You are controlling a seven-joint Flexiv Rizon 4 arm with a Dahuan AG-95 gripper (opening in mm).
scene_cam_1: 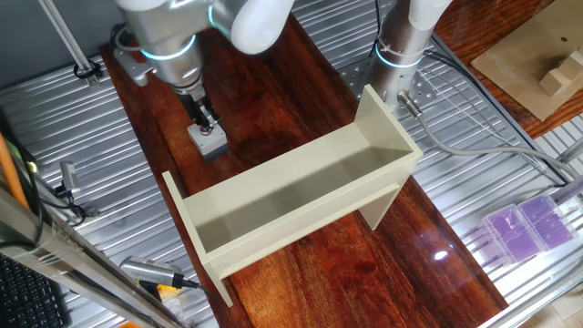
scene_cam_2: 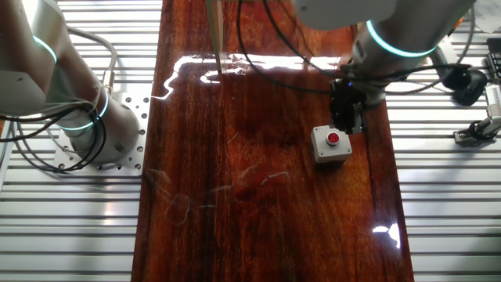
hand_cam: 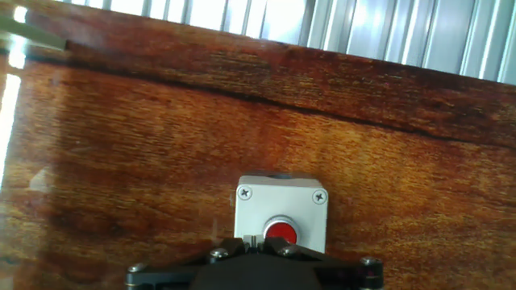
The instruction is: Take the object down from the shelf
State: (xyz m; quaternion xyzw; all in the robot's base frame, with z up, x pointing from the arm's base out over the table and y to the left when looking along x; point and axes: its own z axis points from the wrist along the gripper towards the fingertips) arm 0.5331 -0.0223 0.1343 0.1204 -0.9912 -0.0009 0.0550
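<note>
- one fixed view takes in the whole shelf [scene_cam_1: 301, 196], a cream trough with tall end panels standing slantwise on the dark wooden bench [scene_cam_1: 273, 82], its trough holding nothing; the other fixed view catches only a thin beige sliver at its top edge, and the hand view a pale corner at upper left.
- the object [scene_cam_1: 209, 138] is not on the shelf: it sits on the bench, apart from the shelf's long side. the other fixed view shows its light top and red button [scene_cam_2: 333, 139] plainly; the hand view shows two of its corner screws.
- the gripper [scene_cam_2: 348, 117] stands right over the far edge of the box. in one fixed view its dark fingers [scene_cam_1: 203, 118] reach down toward the box top; in the hand view the black gripper base [hand_cam: 254, 270] covers the lower part of the box [hand_cam: 281, 213].
- jaws: they are shut, and they do not clamp the box; i cannot tell whether they touch it or only hover at it.
- the box lies near the bench's side edge next to the ribbed metal surface [scene_cam_2: 446, 196]; bare wood stretches wide on its other side.
- a second arm's base [scene_cam_2: 86, 125] sits off the bench; purple cases [scene_cam_1: 528, 226] lie on the metal beyond.
</note>
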